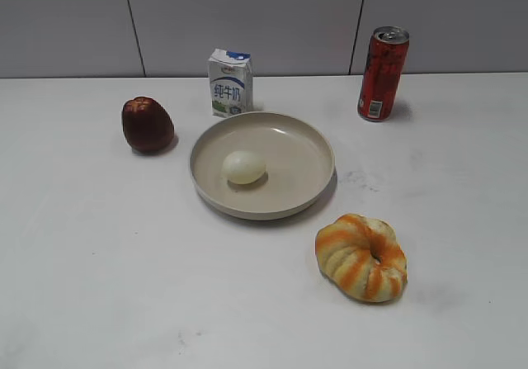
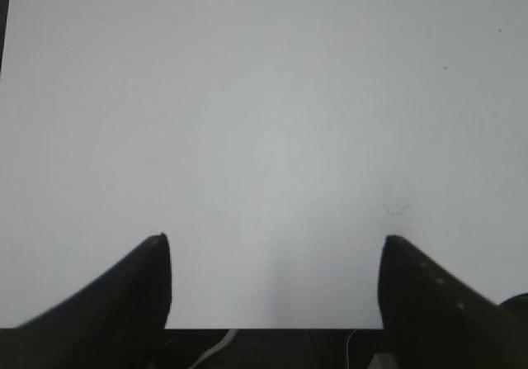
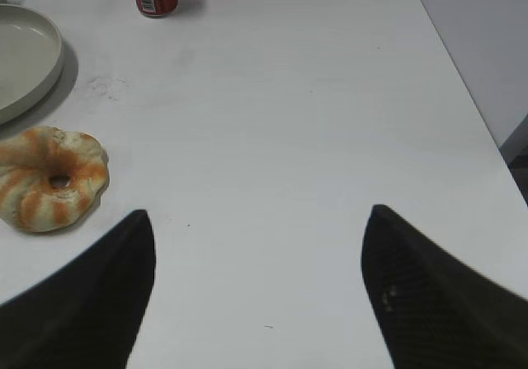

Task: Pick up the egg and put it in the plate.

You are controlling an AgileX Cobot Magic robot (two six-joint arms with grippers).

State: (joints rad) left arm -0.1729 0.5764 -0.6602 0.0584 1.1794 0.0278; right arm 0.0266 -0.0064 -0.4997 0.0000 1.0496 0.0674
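Both wrist views show spread, empty fingers (image 2: 153,282) (image 3: 115,278); only the exterior shows the egg (image 1: 243,167) in the plate (image 1: 309,142).

glossy egg (image 1: 243,167), matte, perhaps plastic plate (image 1: 305,142)

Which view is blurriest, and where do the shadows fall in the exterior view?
Left wrist view: softest, a near-featureless table. Exterior view: sharp, with soft shadows to the right of the can and plate. Right wrist view: fairly clear, the bread crisp.
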